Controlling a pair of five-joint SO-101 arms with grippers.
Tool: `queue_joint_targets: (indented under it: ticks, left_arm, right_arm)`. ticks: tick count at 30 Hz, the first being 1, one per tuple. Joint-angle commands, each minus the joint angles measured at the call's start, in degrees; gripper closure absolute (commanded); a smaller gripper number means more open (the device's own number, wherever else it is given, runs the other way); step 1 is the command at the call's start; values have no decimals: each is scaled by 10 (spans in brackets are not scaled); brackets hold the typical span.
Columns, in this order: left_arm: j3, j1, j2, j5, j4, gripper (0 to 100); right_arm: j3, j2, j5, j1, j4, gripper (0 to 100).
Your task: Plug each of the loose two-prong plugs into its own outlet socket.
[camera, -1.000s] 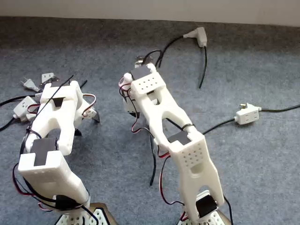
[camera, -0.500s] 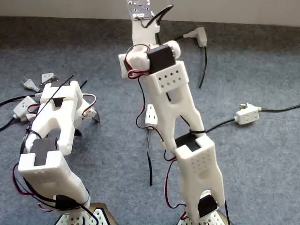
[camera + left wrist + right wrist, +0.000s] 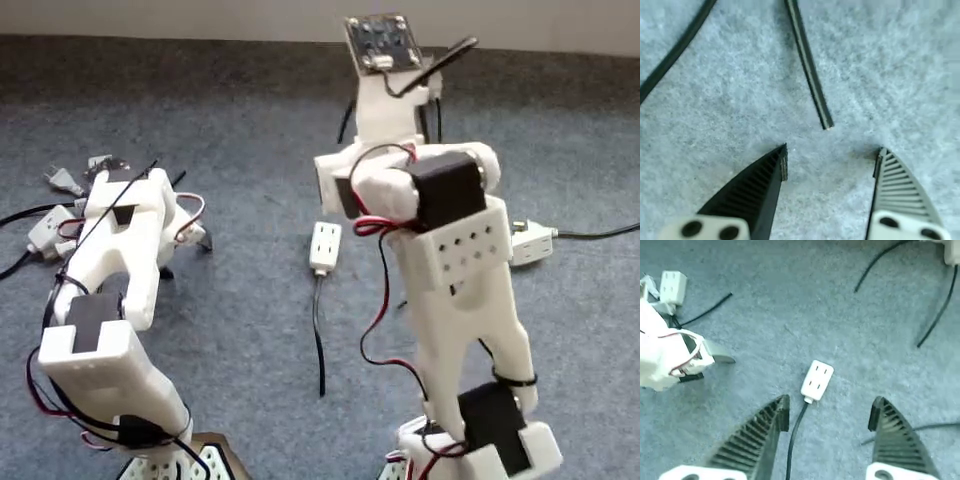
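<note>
Overhead view of two white robot arms on a grey carpeted surface [image 3: 230, 120] strewn with black cords.

The left arm crouches low at nine o'clock. Its left gripper [image 3: 832, 161] is spread wide and holds nothing. The cut end of a black cord [image 3: 810, 75] lies on the carpet just ahead of the fingertips, not touching them.

The right arm stands tall at five o'clock. The right gripper [image 3: 829, 415] is also wide apart and empty, hanging well above a white outlet socket [image 3: 324, 245]. That socket lies flat at the centre, slots facing up, with its lead [image 3: 318, 330] trailing toward six o'clock.

At nine to ten o'clock, beyond the left arm, lie a loose two-prong plug [image 3: 62, 180] and a second socket [image 3: 45, 232], close together. At three o'clock sits a white connector block [image 3: 530, 242] on its own lead. Whether anything is plugged into it cannot be told.

Handling, as a judgement: these plugs and sockets look light, hard and smooth. They will probably slide on the carpet when pushed, and their cords may drag or twist them. The best hold is likely across the flat sides of the plastic body, keeping the prongs and slots clear, never on the limp cord.
</note>
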Motion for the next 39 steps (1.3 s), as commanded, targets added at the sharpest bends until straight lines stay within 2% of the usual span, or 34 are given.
queue_joint_targets:
  ticks: [1,3,6,8,11,15,22,26,30,39]
  left_arm:
    - [-113,-21,-26,-77,71,706]
    - [-191,-35,-23,-135,125,708]
    - [-309,-65,-22,-166,189,708]
    - [-385,-84,-22,-178,219,707]
    - [-469,-100,-22,-240,239,707]
    - [-498,-122,-21,-309,236,708]
    - [-492,-184,58,-436,246,708]
    - [-493,-244,147,-395,277,708]
    - [-493,-277,221,-308,310,709]
    - [-494,-304,286,-216,309,709]
  right_arm:
    - [178,-113,8,44,-37,740]
    - [262,-146,8,65,-80,740]
    - [389,-191,8,91,-149,740]
    - [475,-218,8,103,-202,740]
    - [604,-252,8,110,-299,740]
    - [742,-292,8,110,-412,740]
    - [894,-335,8,110,-522,740]
    - [961,-336,8,109,-597,740]
    - [1011,-339,8,109,-668,740]
    - [1025,-338,8,110,-683,740]
